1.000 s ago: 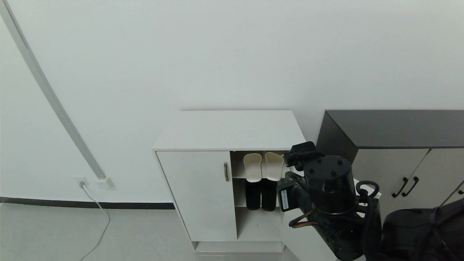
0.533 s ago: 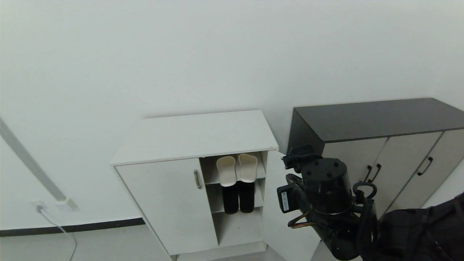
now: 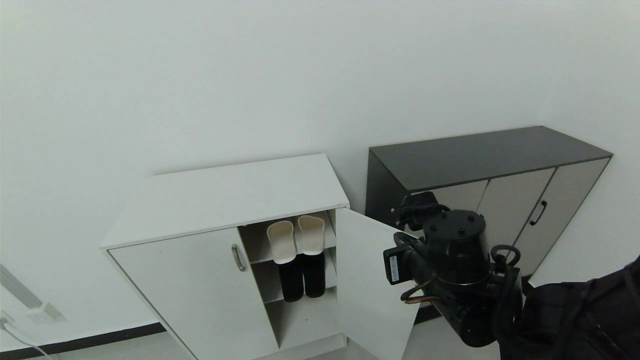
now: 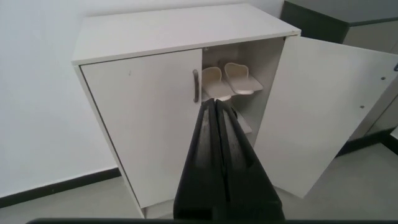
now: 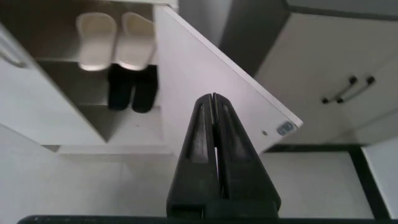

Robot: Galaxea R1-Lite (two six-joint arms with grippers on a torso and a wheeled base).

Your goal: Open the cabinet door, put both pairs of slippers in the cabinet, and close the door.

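The white cabinet has its left door shut and its right door swung out open. Inside, a cream pair of slippers lies on the upper shelf, with a black pair on the shelf below. My right arm hangs just past the open door's outer edge. In the right wrist view my right gripper is shut and empty over that door, with both pairs beyond. My left gripper is shut and empty in front of the cabinet's opening, below the cream slippers.
A dark-topped cabinet with grey doors and black handles stands against the wall just right of the white one. A wall socket with a cable sits low at the far left. Bare floor lies in front of both cabinets.
The head view has swung to the right, so both cabinets now sit further left in the picture. The right arm keeps its place in the picture. Slippers stay on their shelves.
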